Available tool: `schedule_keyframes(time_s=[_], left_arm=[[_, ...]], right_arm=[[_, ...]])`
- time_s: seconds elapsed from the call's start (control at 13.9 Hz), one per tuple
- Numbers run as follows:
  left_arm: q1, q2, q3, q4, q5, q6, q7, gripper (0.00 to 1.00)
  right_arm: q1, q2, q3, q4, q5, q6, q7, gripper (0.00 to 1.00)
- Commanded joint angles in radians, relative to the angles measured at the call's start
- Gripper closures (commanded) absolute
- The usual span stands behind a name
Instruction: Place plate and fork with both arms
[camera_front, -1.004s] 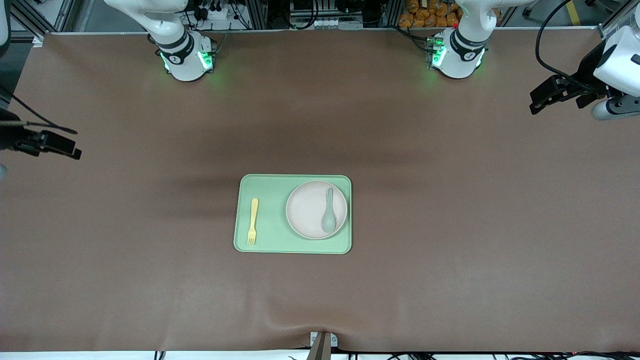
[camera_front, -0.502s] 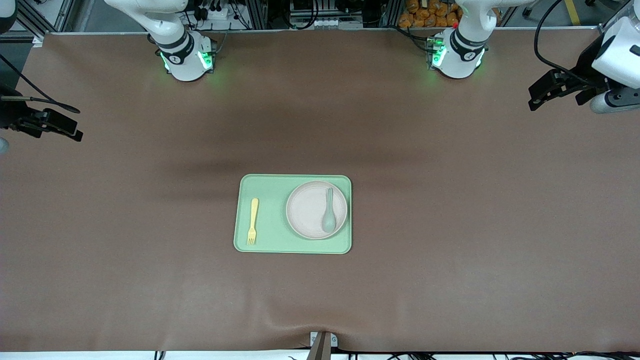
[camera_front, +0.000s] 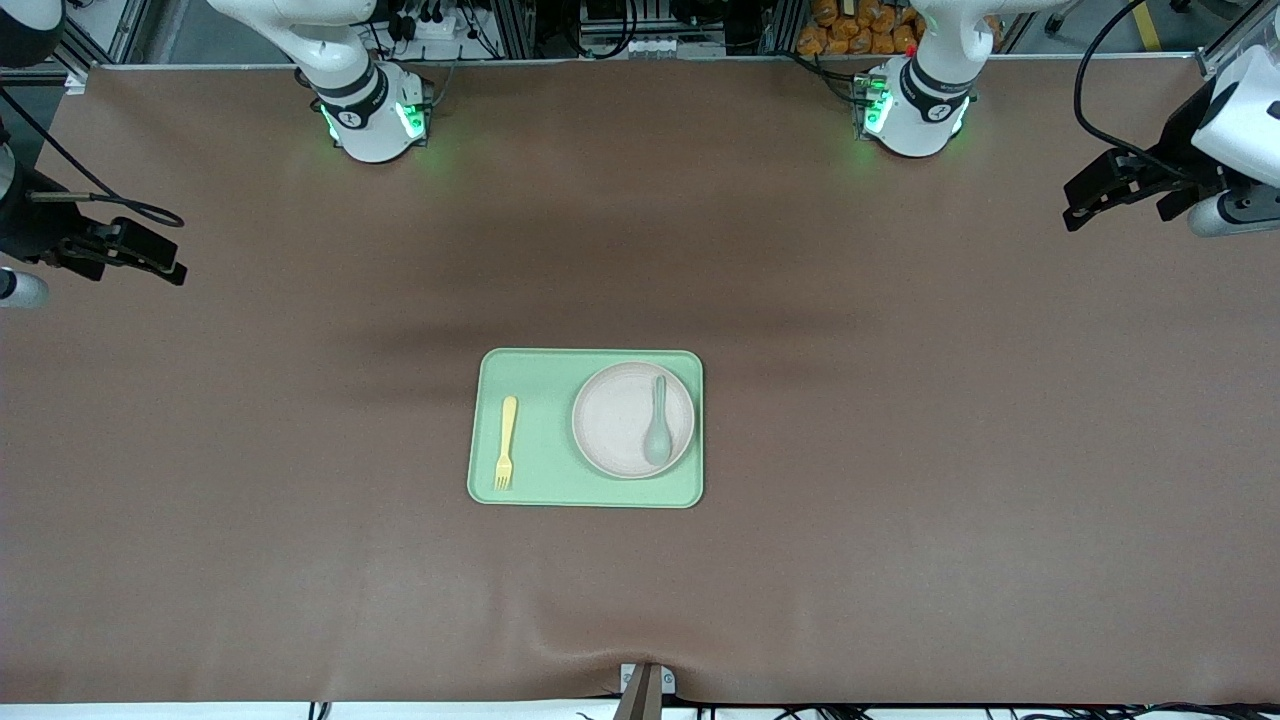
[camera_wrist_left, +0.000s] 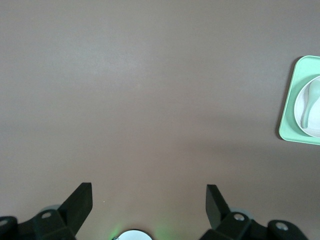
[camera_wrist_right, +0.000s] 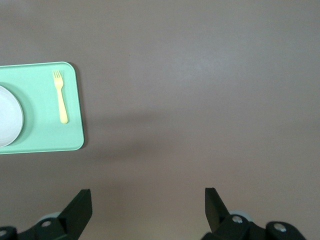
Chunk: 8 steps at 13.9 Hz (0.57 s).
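Plate (camera_front: 632, 419) and fork (camera_front: 506, 442) both lie on the green tray (camera_front: 545, 480) mid-table, well apart from either of my hands — the grey-green spoon (camera_front: 658, 433) rests in the plate, the fork on the tray beside it, toward my right arm's end. My left hand (camera_front: 1092, 193) hangs over the brown table (camera_front: 900, 500) at its own end, fingers (camera_wrist_left: 80, 202) spread wide, holding nothing. My right hand (camera_front: 150, 255) hangs over its end — also spread and bare.

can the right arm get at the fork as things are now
Probably yes. The fork lies alone on the tray, toward the right arm's end, apart from the plate. The right gripper hangs open over bare table with nothing between.
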Motion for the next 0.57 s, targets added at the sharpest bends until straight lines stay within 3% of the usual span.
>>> schedule_keyframes(time_s=[0.0, 0.5], left_arm=[[0.008, -0.008, -0.005, -0.009, -0.002, 0.011, 0.021, 0.0], [0.01, -0.005, -0.005, -0.01, -0.01, 0.006, 0.022, 0.0]], right_arm=[[0.021, -0.026, 0.003, -0.025, -0.011, 0.015, 0.027, 0.0], [0.036, -0.023, 0.003, -0.011, -0.019, 0.016, 0.055, 0.0]])
